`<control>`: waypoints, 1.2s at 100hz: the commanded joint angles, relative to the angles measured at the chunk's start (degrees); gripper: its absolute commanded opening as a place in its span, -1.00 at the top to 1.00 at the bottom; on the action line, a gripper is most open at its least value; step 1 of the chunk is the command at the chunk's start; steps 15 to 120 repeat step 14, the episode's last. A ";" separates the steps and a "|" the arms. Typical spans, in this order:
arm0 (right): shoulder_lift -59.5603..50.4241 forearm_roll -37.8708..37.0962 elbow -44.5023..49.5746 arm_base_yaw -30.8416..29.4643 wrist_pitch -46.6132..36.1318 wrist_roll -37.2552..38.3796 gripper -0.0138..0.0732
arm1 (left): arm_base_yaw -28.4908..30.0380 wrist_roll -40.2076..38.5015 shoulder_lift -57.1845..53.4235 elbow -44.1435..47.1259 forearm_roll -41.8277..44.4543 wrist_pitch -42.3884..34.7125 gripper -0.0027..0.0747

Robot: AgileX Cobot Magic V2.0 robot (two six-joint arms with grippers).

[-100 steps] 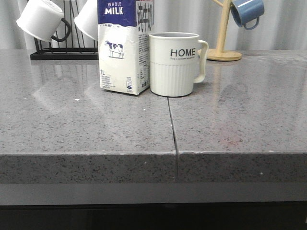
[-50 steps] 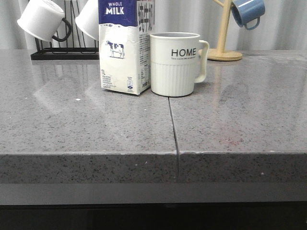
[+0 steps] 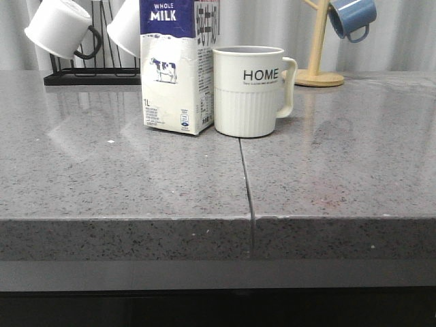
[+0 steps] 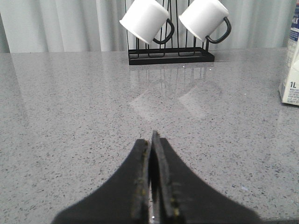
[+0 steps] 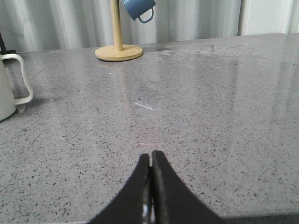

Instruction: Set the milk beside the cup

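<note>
The milk [image 3: 178,65], a tall white carton with a dark blue "WHOLE MILK" band and a cow picture, stands upright on the grey counter, its right side against the cup. The cup [image 3: 251,90], a cream ribbed mug lettered "HOME", has its handle on the right. In the left wrist view the milk's edge [image 4: 290,70] shows; my left gripper [image 4: 151,140] is shut and empty, low over bare counter. In the right wrist view the cup's handle [image 5: 18,79] shows; my right gripper [image 5: 151,158] is shut and empty. Neither arm shows in the front view.
A black rack [image 3: 88,73] with two black-handled white mugs [image 3: 58,27] stands at the back left. A wooden mug tree [image 3: 317,68] with a blue mug [image 3: 351,17] stands at the back right. A seam [image 3: 245,184] runs down the counter to its front edge.
None between half a second ago and now; the front view shifted very slightly after one second ago, while milk and cup kept their places.
</note>
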 commanded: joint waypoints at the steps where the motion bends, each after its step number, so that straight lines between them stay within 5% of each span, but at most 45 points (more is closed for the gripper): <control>1: -1.08 -0.01 -0.49 -0.20 -4.17 -0.40 0.84 | 0.14 -0.32 -1.83 2.59 -0.04 -4.36 0.99; 120: -1.08 -0.01 -0.49 -0.20 -4.17 -0.40 0.84 | 0.14 -0.32 -1.83 2.59 -0.04 -4.36 0.99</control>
